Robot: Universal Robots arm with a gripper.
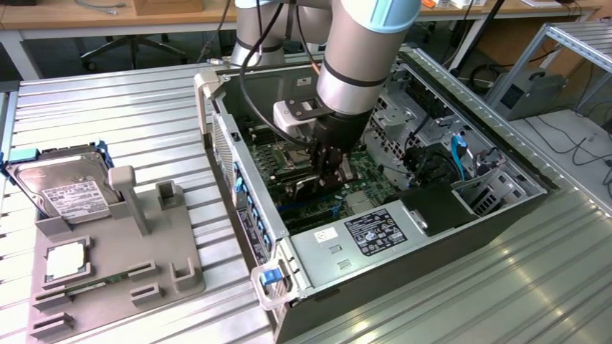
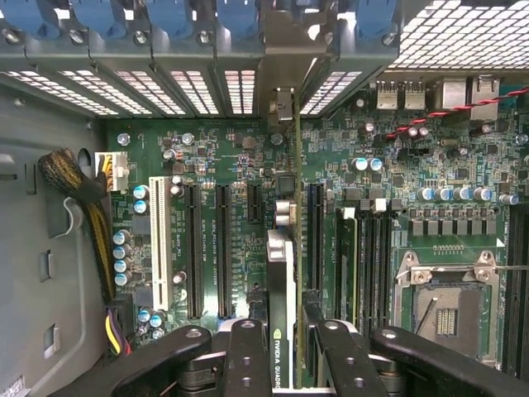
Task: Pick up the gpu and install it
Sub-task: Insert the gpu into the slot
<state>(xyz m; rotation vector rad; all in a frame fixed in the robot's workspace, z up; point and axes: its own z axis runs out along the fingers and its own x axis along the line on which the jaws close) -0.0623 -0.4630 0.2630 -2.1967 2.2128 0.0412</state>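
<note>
The gpu (image 2: 281, 273) is seen edge-on in the wrist view as a thin dark card with a labelled strip. It stands upright over the green motherboard (image 2: 388, 190), in line with the black expansion slots (image 2: 221, 248), and its silver bracket end (image 2: 285, 103) reaches the case's rear slot openings. My gripper (image 2: 285, 356) is shut on the card, one black finger (image 2: 246, 351) on each side. In the exterior view the gripper (image 1: 327, 172) is deep inside the open computer case (image 1: 316, 251), and the gpu (image 1: 308, 188) shows as a dark piece just below it.
A white slot (image 2: 159, 240) and a braided cable bundle (image 2: 74, 186) lie to one side of the card, the CPU socket (image 2: 446, 306) to the other. On the exterior view's left, a grey fixture (image 1: 143, 265) holds a hard drive (image 1: 62, 190) and a memory stick (image 1: 91, 287).
</note>
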